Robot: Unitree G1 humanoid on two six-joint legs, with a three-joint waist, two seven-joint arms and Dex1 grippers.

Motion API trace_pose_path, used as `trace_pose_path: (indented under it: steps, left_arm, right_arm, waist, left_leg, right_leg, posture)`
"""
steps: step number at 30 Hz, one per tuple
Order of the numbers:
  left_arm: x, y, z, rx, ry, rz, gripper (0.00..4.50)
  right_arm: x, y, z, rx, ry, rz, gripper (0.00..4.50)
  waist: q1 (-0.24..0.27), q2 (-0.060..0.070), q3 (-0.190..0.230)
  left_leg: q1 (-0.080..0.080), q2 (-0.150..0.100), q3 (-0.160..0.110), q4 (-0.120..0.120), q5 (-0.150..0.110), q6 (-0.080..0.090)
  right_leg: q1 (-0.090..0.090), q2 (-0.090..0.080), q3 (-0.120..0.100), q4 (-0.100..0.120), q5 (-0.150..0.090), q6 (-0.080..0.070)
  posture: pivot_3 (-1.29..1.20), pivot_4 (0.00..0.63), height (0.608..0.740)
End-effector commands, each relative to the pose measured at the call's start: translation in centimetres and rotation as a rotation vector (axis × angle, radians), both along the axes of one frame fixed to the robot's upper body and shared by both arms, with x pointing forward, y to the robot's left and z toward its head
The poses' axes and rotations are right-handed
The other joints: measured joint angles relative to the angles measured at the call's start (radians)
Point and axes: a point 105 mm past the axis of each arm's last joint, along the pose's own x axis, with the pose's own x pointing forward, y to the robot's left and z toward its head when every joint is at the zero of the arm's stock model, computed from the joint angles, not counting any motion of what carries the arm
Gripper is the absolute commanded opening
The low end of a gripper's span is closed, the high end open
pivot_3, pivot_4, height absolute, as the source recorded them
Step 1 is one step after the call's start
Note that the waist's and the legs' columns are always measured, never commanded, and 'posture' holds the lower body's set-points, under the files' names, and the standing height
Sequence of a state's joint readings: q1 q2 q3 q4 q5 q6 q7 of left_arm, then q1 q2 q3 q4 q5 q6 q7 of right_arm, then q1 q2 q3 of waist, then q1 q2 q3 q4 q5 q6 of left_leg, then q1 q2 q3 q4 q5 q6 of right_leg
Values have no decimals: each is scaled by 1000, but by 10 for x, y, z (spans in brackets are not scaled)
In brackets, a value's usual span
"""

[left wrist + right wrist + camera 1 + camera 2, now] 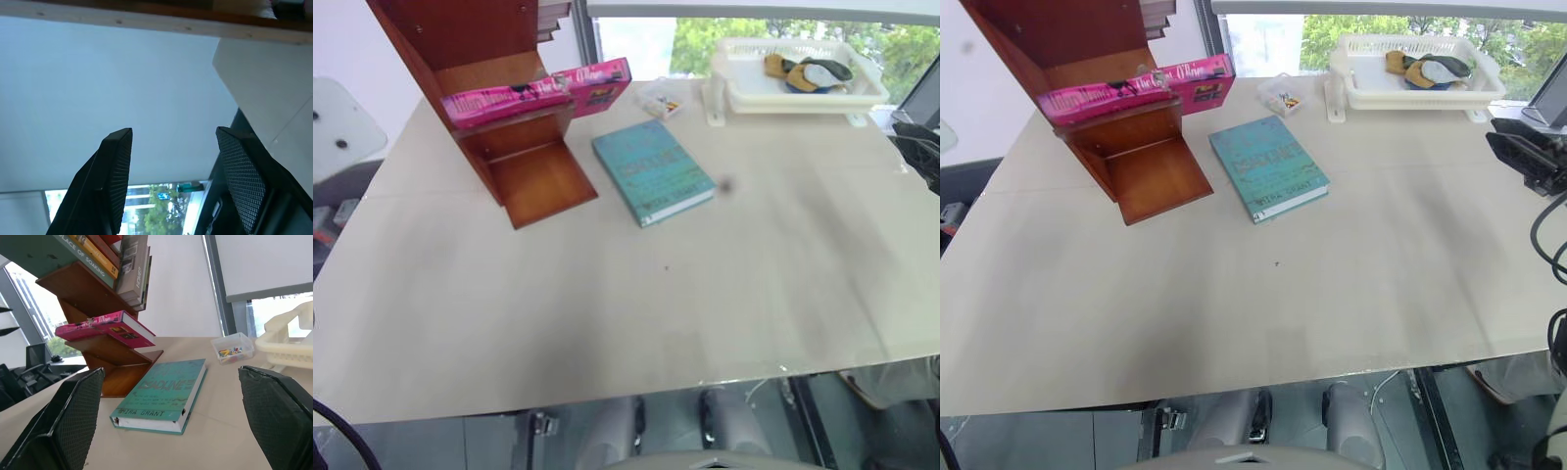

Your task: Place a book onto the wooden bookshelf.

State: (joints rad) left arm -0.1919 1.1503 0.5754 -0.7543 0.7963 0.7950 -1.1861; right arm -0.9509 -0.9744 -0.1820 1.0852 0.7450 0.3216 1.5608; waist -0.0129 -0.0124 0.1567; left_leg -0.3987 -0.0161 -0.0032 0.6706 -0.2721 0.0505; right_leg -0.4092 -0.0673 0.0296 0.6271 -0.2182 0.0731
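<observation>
**Pink book resting on shelf; placement step judged complete**

The large reddish-brown polished wooden bookshelf (499, 127) stands at the far left of the pale rectangular table (607, 323). The thick magenta-pink book (538, 93) lies flat on a lower shelf, one end overhanging toward the white plastic basket tray (798, 83). A thinner teal-green book (651, 171) lies on the table just beside the shelf's foot, untouched.

Judgement: the book is placed; what is left is pulling both arms clear, and the overhanging end should not be knocked.

The left gripper (171, 181) is raised and level, jaws spread, holding nothing. The right gripper (171, 426) hovers above the table, aimed at the teal book, jaws spread wide and empty
</observation>
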Motion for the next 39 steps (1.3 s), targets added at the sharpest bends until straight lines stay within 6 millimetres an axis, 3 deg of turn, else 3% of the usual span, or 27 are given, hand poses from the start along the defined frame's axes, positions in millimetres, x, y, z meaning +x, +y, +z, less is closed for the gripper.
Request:
trace_pose_path:
  steps: [1, 3, 4, 6, 9, 10, 12, 15, 21, 25, 30, 39]
  left_arm:
    - [-16, 1, -3, -66, -128, 13, 2939]
    - [-13, -2, -18, -286, -265, -54, 2939]
    - [-7, -5, -29, -302, -265, -88, 2939]
    - [8, -19, -53, -497, -304, -220, 2939]
    - [35, -52, -110, -1085, -332, -438, 2939]
    - [40, -63, -120, -1229, -344, -508, 2939]
    - [45, -68, -128, -1340, -352, -566, 2939]
    - [60, -75, -151, -1385, -240, -610, 2939]
    - [77, -111, -167, -1455, -6, -756, 2939]
    - [84, -121, -175, -1491, 132, -803, 2939]
    - [95, -123, -177, -1457, 239, -792, 2939]
    - [98, -103, -180, -1406, 294, -724, 2939]
  right_arm:
    - [-10, -5, 18, -28, -74, 21, 4500]
    - [-11, -7, 19, -34, -73, 14, 4500]
    - [-12, -8, 20, -35, -71, 11, 4500]
    - [-14, -10, 20, -41, -61, 9, 4500]
    - [-18, -11, 13, -62, -26, 17, 4500]
    - [-22, -12, 14, -43, -26, 25, 4500]
    - [-26, -13, 12, -36, -22, 38, 4500]
    - [-36, -13, 2, -38, 4, 57, 4500]
    - [-48, -16, -18, -53, 32, 43, 4500]
    - [-59, -23, -41, -97, 101, 8, 4500]
    - [-74, -17, -81, -191, 211, 5, 4500]
    - [-94, -22, -91, -213, 253, -50, 4500]
  waist:
    - [1, 0, 0]
    - [2, 3, -2]
    - [3, 3, -2]
    - [6, 4, -3]
    - [14, 1, -5]
    - [14, 2, -6]
    - [18, -1, -5]
    - [18, -1, -5]
    - [22, 1, -6]
    - [28, 1, -7]
    - [26, 1, -7]
    - [23, 3, -7]
  left_leg:
    - [1, 0, 0, 0, 0, 0]
    - [1, 0, -1, 0, 0, 0]
    - [1, -1, -1, 1, 0, 0]
    - [1, -1, -3, 2, 0, 0]
    - [1, -1, -5, 5, 0, 0]
    - [1, 0, -6, 5, -1, 0]
    - [3, -1, -6, 6, -3, 3]
    - [2, 2, -7, 6, -3, 2]
    - [3, 1, -5, 6, -2, 3]
    - [3, 1, -5, 7, -2, 3]
    - [2, 1, -7, 6, -2, 2]
    - [4, 1, -6, 6, -2, 3]
  right_leg:
    - [1, 0, 0, 0, 0, 0]
    - [2, 0, -1, -1, 0, -1]
    - [2, -2, -1, 0, 0, -1]
    - [3, -2, -2, 0, 1, -1]
    - [5, -4, -4, 0, 3, -1]
    - [7, -6, -4, -3, 4, -3]
    - [9, -7, -4, -4, 4, -3]
    - [7, -5, -5, -2, 4, -3]
    - [7, -5, -2, -1, 4, -3]
    - [7, -5, -2, -1, 4, -3]
    - [6, -4, -4, -1, 4, -3]
    - [7, -4, -3, -1, 4, -3]
  posture:
    - [0, 150, 740]
    - [0, 150, 740]
    - [0, 150, 740]
    - [0, 150, 740]
    - [0, 150, 740]
    - [0, 150, 740]
    - [0, 150, 740]
    - [0, 150, 740]
    - [0, 150, 740]
    - [0, 150, 740]
    - [0, 150, 740]
    - [0, 150, 740]
